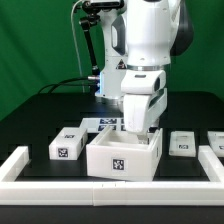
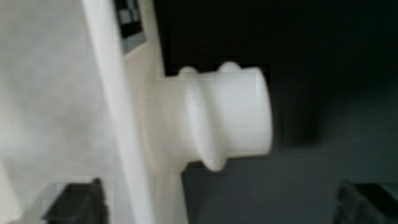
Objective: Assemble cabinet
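One gripper (image 2: pixel 221 204), jaws spread wide, lowered at the open top of the cabinet shell (image 1: pixel 123 160).

In the wrist view its two dark fingers (image 2: pixel 75 203) stand well apart and clamp nothing; between them lie a white panel edge (image 2: pixel 134 120) and a round white knob (image 2: pixel 231 112) jutting from it. In the exterior view the arm (image 1: pixel 150 40) comes down from upper centre, its tips hidden behind the shell's wall. The shell sits at lower centre on the black table (image 1: pixel 40 110). Smaller white blocks lie apart from it, one at the exterior view's left (image 1: pixel 66 148), two at its right (image 1: pixel 183 143). A white rail (image 1: pixel 60 190) edges the front.
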